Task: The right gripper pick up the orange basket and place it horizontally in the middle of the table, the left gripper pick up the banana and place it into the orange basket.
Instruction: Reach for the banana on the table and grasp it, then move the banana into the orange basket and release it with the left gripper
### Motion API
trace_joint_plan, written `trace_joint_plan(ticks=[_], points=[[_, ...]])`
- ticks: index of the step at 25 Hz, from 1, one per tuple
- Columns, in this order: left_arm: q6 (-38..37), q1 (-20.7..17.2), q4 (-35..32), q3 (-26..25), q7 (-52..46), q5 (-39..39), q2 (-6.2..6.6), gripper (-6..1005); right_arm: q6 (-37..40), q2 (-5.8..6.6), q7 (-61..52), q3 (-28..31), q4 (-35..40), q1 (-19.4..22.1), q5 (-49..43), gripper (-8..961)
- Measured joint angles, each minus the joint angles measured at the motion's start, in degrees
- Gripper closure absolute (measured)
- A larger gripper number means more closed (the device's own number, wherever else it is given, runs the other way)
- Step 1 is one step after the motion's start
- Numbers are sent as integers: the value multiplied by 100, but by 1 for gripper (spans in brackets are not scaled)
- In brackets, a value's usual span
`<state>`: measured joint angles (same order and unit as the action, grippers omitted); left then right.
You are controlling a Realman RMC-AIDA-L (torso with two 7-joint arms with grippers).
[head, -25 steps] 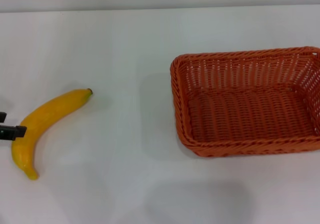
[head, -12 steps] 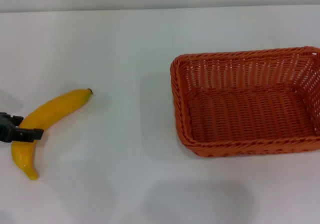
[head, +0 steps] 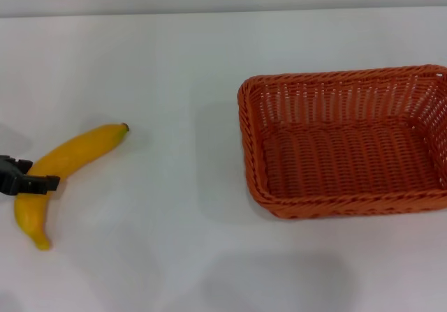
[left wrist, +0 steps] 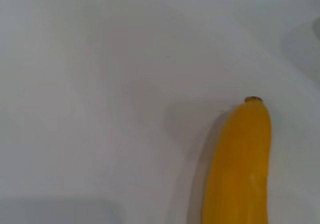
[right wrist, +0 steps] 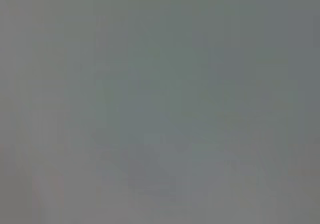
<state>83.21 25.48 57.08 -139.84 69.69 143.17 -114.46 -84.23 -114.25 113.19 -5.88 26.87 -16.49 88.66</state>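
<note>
Yellow banana (head: 61, 165) lay near the worktop's (head: 167, 68) left edge, the left hand (head: 24, 181) at its middle for pickup, grip state unclear, orange basket (head: 346, 141) waiting rightward.

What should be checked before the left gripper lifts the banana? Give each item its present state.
1. Orange basket lying horizontally on the table: ok.
2. Basket interior free for the fruit: ok.
3. Left gripper at the banana, near its lower half: ok.
4. Fingers shut on the banana: cannot tell.
5. Path between banana and basket free of other things: ok.
6. Right gripper out of the way: not seen in any view.
</note>
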Motion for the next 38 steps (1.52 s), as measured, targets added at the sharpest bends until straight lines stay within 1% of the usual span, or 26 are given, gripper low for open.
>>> trace_joint_plan(ticks=[2, 6, 9, 10, 12, 15, 16, 17, 19, 21, 23, 25, 27, 29, 31, 32, 33, 34, 35, 37, 38], points=[[-29, 0, 0, -4, -7, 0, 0, 292, 13, 5, -23, 0, 5, -14, 2, 113], [-77, 6, 48, -49, -13, -99, 4, 357, 26, 6, -26, 0, 29, -31, 3, 113], [-93, 10, 82, -56, -12, -362, 39, 405, 30, 5, -42, 0, 37, -42, 3, 113], [-93, 10, 110, -57, 3, -566, 62, 421, 30, 5, -61, 0, 38, -45, 3, 113], [-69, 5, 163, -58, 5, -680, 69, 454, 25, 10, -90, 0, 43, -50, 3, 113], [154, -31, 524, -60, -17, -1042, 68, 475, -14, 10, -94, 0, 49, -40, 28, 113], [154, -31, 524, -60, -17, -1042, 68, 478, -38, 9, -93, 0, 50, -31, 51, 113], [471, -3, 945, -54, -94, -1439, 65, 481, -59, 9, -87, 0, 50, -24, 77, 113], [682, 65, 1108, -36, -176, -1640, 88, 486, -112, 9, -64, 0, 50, -6, 123, 113], [1078, 298, 1228, 0, -333, -1795, 126, 486, -146, 5, -51, 1, 53, -2, 138, 113], [1509, 663, 1287, 64, -534, -1830, 136, 487, -182, 0, -42, 0, 57, -2, 141, 113], [1745, 975, 1290, 261, -764, -1806, 136, 487, -203, -7, -14, -2, 57, -2, 143, 113], [1782, 1285, 1260, 688, -1051, -1767, 134, 487, -277, -26, 76, -7, 58, -2, 144, 113], [1701, 1616, 1237, 1174, -1331, -1671, 97, 487, -338, -29, 108, -10, 58, -3, 144, 113], [1575, 1929, 1232, 1577, -1579, -1519, 2, 488, -412, -28, 114, -19, 57, -18, 144, 113], [1575, 1929, 1232, 1577, -1579, -1519, 2, 488, -447, -28, 115, -28, 57, -28, 144, 113], [1519, 2045, 1228, 1674, -1668, -1428, -43, 488, -474, -30, 116, -35, 57, -38, 144, 113], [1357, 2421, 1173, 1841, -1875, -1164, -243, 488, -506, -30, 116, -43, 57, -51, 144, 113], [1281, 2598, 1109, 1866, -1947, -1059, -340, 487, -520, -31, 117, -49, 57, -62, 144, 113], [1155, 2864, 884, 1921, -2035, -985, -417, 486, -537, -32, 127, -52, 55, -90, 144, 113], [1059, 3017, 714, 1993, -2090, -985, -431, 486, -544, -33, 149, -54, 47, -105, 144, 113]])
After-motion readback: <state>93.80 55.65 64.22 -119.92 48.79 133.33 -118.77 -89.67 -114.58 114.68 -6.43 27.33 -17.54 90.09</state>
